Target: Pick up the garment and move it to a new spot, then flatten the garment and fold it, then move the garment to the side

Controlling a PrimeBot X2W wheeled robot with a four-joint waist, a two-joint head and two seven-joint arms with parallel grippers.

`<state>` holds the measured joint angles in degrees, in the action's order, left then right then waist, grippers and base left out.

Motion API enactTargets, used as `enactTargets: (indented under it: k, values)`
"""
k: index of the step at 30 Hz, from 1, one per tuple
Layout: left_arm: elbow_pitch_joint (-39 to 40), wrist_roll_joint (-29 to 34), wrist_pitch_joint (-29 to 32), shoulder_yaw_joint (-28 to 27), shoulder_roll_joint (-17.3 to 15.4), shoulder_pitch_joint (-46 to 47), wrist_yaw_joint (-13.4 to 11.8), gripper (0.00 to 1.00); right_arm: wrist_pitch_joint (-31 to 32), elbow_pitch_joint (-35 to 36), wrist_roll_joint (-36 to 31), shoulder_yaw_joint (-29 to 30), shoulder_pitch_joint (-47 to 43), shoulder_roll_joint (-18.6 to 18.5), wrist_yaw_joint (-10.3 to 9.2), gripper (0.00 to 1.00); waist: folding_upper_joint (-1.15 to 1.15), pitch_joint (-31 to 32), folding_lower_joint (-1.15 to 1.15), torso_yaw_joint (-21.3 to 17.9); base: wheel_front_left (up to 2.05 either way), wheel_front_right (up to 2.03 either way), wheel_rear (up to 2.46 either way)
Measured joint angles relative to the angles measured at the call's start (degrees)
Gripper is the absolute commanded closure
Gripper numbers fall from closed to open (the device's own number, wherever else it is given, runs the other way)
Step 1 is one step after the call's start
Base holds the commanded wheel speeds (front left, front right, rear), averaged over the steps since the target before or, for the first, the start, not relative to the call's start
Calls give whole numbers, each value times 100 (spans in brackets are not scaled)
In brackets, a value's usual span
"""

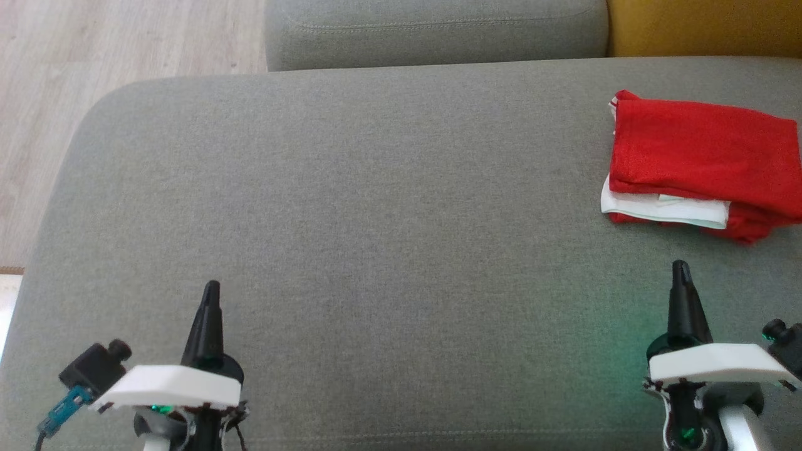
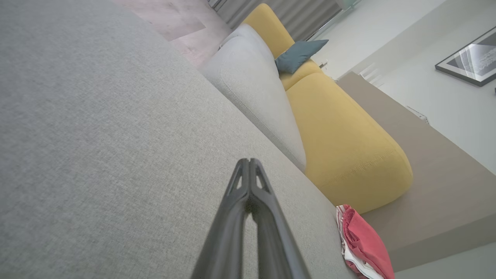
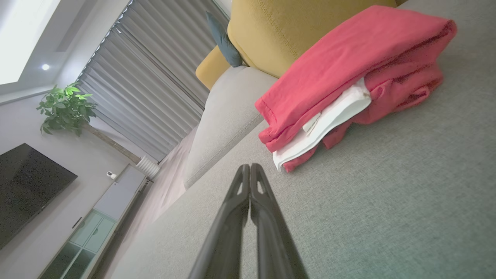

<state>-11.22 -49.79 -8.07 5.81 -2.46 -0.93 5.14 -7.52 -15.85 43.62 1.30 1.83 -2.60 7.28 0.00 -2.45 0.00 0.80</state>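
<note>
Head view: folded red garment lies on the sofa cushion ahead of the right jaws, well apart from the left jaws. Both pairs closed, empty; garment apparently set aside.

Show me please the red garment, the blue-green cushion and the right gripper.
red garment (image 1: 702, 141): head view, on its top red layer.
blue-green cushion (image 2: 300, 54): left wrist view, on its middle.
right gripper (image 3: 250, 167): right wrist view, between its shut fingertips.

Long dark tapered fingers on left gripper, right gripper; white wrist plates; black camera block, teal connector; green lights.
</note>
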Motion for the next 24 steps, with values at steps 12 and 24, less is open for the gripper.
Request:
enactTargets:
  k: [12, 24]
  values:
    - [-44, -669, 199, -120, -15, 13, 43, 100, 175, 0, 761, 86, 2, -4, 0, 100, 0, 35, 0, -12, 0, 0, 0]
    - [-151, -1394, 403, -278, -33, 96, 62, 100, 388, 0, 1577, 141, 24, -7, 0, 100, 0, 73, 0, -26, 0, 0, 0]
